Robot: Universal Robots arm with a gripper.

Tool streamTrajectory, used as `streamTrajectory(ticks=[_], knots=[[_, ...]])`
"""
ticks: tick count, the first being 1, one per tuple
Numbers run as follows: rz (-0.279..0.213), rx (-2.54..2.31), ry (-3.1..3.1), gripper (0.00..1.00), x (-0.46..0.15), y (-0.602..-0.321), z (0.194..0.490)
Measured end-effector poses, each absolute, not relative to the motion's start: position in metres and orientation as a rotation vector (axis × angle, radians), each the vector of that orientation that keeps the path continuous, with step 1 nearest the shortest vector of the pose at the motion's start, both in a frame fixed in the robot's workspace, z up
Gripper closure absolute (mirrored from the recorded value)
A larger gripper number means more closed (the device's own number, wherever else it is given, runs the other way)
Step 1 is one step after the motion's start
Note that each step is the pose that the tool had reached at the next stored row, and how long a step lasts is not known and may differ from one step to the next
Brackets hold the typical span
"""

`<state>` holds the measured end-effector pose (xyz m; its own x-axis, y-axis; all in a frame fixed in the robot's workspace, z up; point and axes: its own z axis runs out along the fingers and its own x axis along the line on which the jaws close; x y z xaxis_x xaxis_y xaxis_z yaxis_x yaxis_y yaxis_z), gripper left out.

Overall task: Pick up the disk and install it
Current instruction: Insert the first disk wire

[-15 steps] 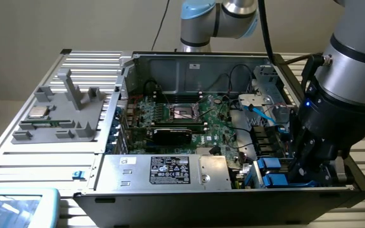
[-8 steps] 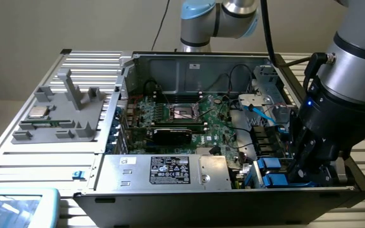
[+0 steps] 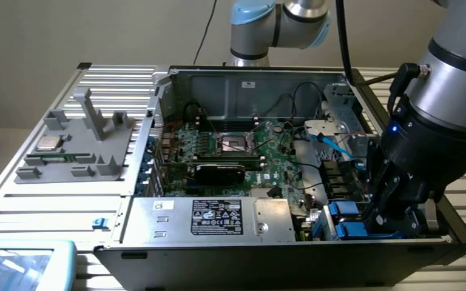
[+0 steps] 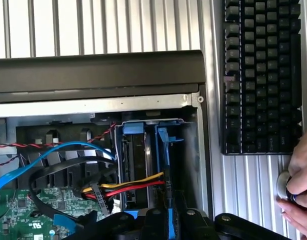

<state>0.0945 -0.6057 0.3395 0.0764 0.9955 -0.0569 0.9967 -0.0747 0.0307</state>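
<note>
The gripper [image 3: 395,223] hangs low inside the case [image 3: 241,91], right over the blue disk [image 4: 163,165] bay — jaws nearly together, maybe pinching its frame.

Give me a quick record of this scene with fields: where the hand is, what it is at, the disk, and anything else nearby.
hand: low in the drive bay at the open computer case's corner, on the exterior view's right
hand state: shut
disk: blue carrier frame standing edge-up in the bay, at the hand
neighbour: a second blue carrier sits in the slot beside it
cables: red and yellow wires run into the bay
outside case: black keyboard; a person's fingers
</note>
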Motion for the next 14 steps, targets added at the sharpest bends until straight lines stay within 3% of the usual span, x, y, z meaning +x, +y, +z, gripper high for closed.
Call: streamTrajectory(ticks=[14], knots=[[-0.102,2.287,2.122,0.84,0.111,-0.6,0.34]])
